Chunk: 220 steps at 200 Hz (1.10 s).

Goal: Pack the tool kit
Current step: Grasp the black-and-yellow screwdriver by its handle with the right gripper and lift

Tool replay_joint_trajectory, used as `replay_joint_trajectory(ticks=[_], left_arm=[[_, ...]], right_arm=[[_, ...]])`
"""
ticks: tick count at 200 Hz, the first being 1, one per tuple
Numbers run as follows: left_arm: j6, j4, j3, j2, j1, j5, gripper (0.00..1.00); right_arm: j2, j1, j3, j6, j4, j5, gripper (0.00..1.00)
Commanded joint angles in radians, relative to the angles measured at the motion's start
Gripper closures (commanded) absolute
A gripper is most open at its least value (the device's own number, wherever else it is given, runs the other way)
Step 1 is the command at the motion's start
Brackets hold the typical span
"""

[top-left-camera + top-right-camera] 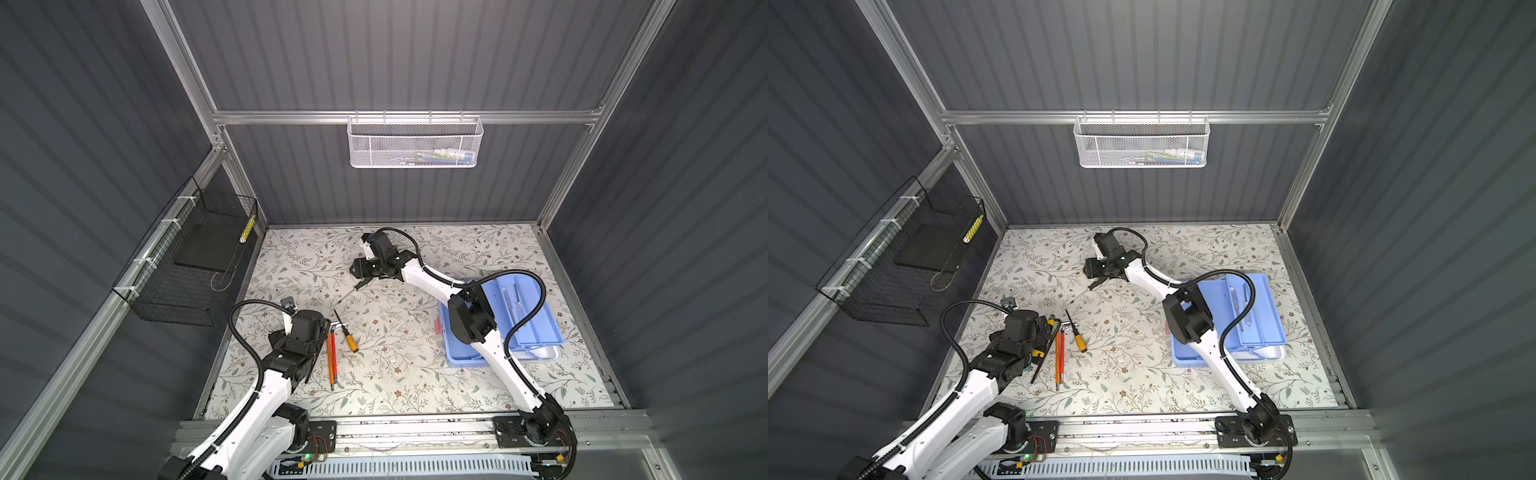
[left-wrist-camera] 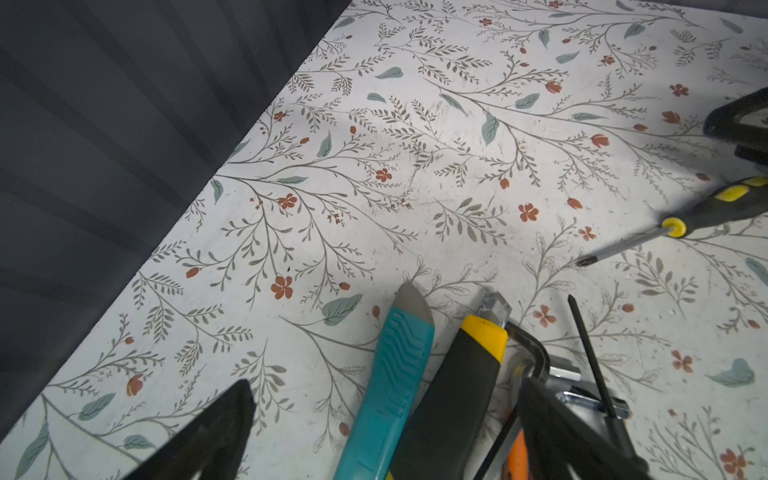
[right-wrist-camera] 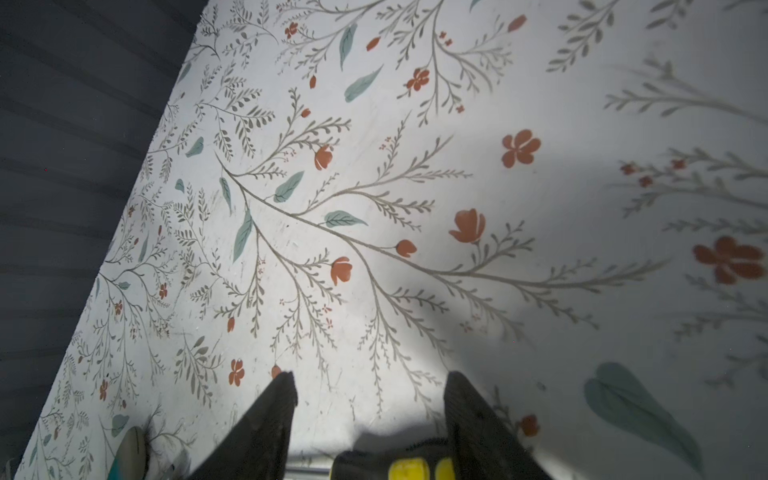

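Note:
The tool kit lies open at the right, its light blue trays spread and a slim clear tool in one tray. My right gripper is at mid back, open. A black-and-yellow screwdriver lies low between its jaws, with a gap on one side. My left gripper stands wide open over a teal knife and a black-and-yellow knife. Beside them lie a hex key, orange tools and a yellow-handled screwdriver.
A white mesh basket hangs on the back wall. A black wire basket is fixed to the left wall. Grey ribbed walls enclose the floral table. The arms' mounting rail runs along the front edge.

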Motion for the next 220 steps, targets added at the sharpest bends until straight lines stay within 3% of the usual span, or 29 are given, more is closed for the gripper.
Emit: replay_joint_trajectory(ticks=[1,56,87,117,180,220], left_arm=[[0.016,0.013,0.033,-0.023,0.007,0.0,0.01],[0.008,0.005,0.012,-0.079,0.008,-0.009,0.01],[0.008,0.006,0.02,-0.061,0.008,-0.009,0.0],[0.009,0.006,0.023,-0.051,0.007,-0.008,0.0],[0.008,0.005,0.019,-0.065,0.006,-0.01,0.0],[0.007,0.005,0.017,-0.068,0.007,-0.01,0.01]], right_arm=[[0.015,0.007,0.039,0.004,-0.063,-0.019,0.39],[-0.019,-0.008,0.051,-0.113,-0.338,-0.061,0.38],[-0.127,0.01,-0.093,-0.189,-0.382,-0.149,0.39],[-0.23,0.046,-0.226,-0.239,-0.323,0.005,0.36],[-0.115,0.133,-0.058,-0.382,-0.334,0.327,0.31],[-0.077,0.106,-0.006,-0.448,-0.334,0.397,0.27]])
